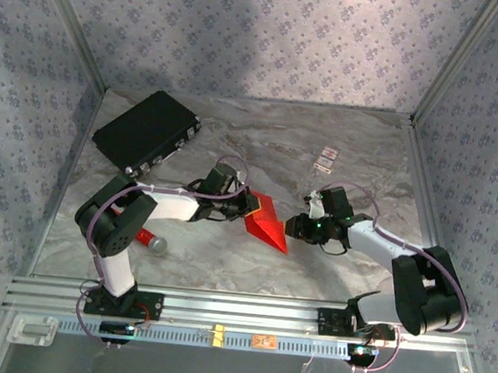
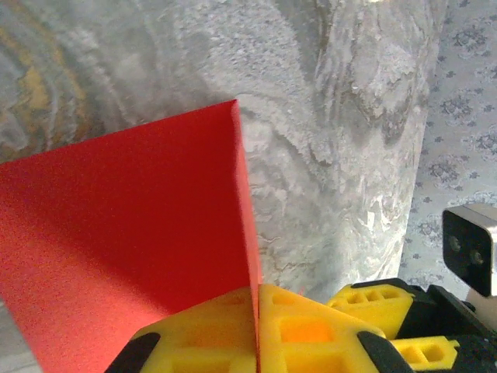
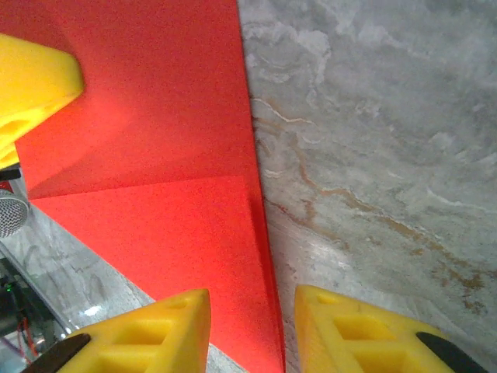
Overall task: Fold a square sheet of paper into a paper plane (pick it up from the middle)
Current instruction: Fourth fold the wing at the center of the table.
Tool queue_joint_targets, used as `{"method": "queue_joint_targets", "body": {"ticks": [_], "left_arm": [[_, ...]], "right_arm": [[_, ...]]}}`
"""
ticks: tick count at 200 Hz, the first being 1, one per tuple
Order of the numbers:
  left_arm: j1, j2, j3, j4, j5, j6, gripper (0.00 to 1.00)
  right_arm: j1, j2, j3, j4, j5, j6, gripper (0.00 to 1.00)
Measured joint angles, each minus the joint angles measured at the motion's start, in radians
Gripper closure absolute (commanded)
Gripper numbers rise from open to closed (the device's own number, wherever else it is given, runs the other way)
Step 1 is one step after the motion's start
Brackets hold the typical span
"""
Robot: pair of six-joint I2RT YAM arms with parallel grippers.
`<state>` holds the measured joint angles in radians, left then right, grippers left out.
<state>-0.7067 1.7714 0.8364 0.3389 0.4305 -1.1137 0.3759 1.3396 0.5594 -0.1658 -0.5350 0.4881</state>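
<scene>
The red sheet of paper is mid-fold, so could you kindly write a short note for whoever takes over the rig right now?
Left claw: shut on an edge of the red sheet, holding it up near the middle of the table.
Right claw: open, with a finger on either side of the sheet's other edge, not pinching it.
Done: the sheet is picked up and has at least one diagonal fold creased in.
Left: the remaining folds. It is not a slim dart yet.
</scene>
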Motion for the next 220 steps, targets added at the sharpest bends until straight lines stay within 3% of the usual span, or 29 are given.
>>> {"method": "queue_joint_targets", "body": {"ticks": [39, 61, 86, 114, 157, 220], "left_arm": [[0.0, 0.0, 0.018, -0.024, 0.004, 0.021, 0.77], [0.0, 0.0, 0.018, -0.028, 0.011, 0.022, 0.75], [0.0, 0.0, 0.018, -0.027, 0.019, 0.021, 0.77], [0.0, 0.0, 0.018, -0.023, 0.027, 0.009, 0.83], [0.0, 0.0, 0.018, -0.021, 0.03, -0.003, 0.86], [0.0, 0.0, 0.018, -0.021, 0.03, -0.006, 0.87]], "right_arm": [[0.035, -0.111, -0.004, -0.007, 0.092, -0.015, 0.63], [0.059, -0.181, -0.035, 0.013, 0.136, -0.034, 0.61], [0.13, -0.258, -0.094, 0.052, 0.211, -0.084, 0.58], [0.278, -0.313, -0.167, 0.145, 0.343, -0.187, 0.57], [0.479, -0.296, -0.238, 0.28, 0.584, -0.346, 0.57], [0.572, -0.242, -0.238, 0.364, 0.785, -0.479, 0.57]]}}
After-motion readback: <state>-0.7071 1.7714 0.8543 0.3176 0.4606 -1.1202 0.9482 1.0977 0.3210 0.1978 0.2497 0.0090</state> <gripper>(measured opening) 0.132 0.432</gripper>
